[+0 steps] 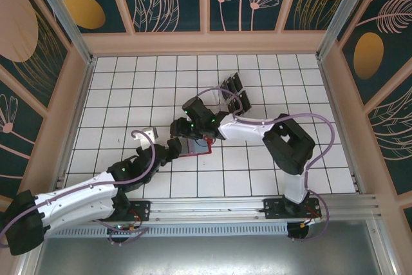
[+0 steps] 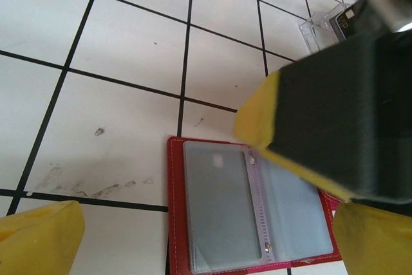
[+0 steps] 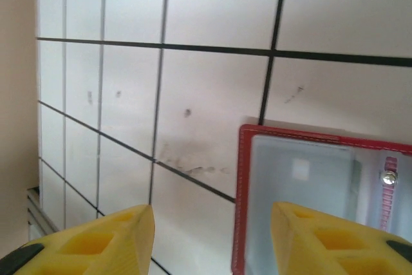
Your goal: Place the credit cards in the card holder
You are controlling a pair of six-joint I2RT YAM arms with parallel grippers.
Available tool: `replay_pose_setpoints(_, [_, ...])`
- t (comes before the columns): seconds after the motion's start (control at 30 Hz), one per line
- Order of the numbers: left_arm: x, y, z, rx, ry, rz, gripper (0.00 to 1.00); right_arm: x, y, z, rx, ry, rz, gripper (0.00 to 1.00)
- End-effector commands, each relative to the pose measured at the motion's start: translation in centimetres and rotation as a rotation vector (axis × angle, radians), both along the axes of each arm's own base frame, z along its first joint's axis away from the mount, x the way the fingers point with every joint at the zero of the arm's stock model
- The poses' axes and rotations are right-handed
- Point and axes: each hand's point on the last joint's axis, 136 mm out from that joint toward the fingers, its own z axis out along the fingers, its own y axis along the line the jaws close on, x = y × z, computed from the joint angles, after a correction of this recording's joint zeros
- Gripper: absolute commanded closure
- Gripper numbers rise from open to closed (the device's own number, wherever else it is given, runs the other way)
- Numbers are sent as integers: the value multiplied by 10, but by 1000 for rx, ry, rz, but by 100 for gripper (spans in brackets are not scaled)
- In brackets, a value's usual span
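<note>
card holder: flat red wallet lying open like a book on the tile, smooth grey-blue pockets inside, pink perforated spine strip with small metal studs; lower centre of the left wrist view, lower right of the right wrist view, centre of the top view between the two grippers
credit cards: thin glossy black rectangles standing in a clear plastic rack, above and right of the wallet in the top view, well apart from it
table: white glossy square tiles, black grid lines, grey smudges on the tile left of the wallet
left gripper: blocky yellow pads at both lower corners of its view, spread wide, nothing between them, wallet below the gap; not touching it
right gripper: yellow pads with moulded recesses on a black body, set apart, nothing clamped, above the wallet's left edge; one of its fingers hangs over the wallet's upper right in the left wrist view
</note>
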Motion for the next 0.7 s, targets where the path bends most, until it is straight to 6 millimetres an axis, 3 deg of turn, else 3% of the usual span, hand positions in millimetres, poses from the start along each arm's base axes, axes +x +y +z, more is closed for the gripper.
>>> replay_pose_setpoints(0.0, [0, -1, 1, 3, 5, 0, 1, 3, -6, 35, 11, -91, -8, 49])
replay_pose_setpoints(0.13, [2, -1, -1, 34, 10, 2, 2, 6, -36, 28, -101, -145, -46, 50])
replay_pose_setpoints(0.37, [9, -2, -6, 116, 25, 18, 2, 13, -98, -16, -435, -225, -97, 49])
replay_pose_setpoints(0.67, [21, -11, -21, 216, 65, 19, 2, 12, -115, -56, -628, -268, -52, 48])
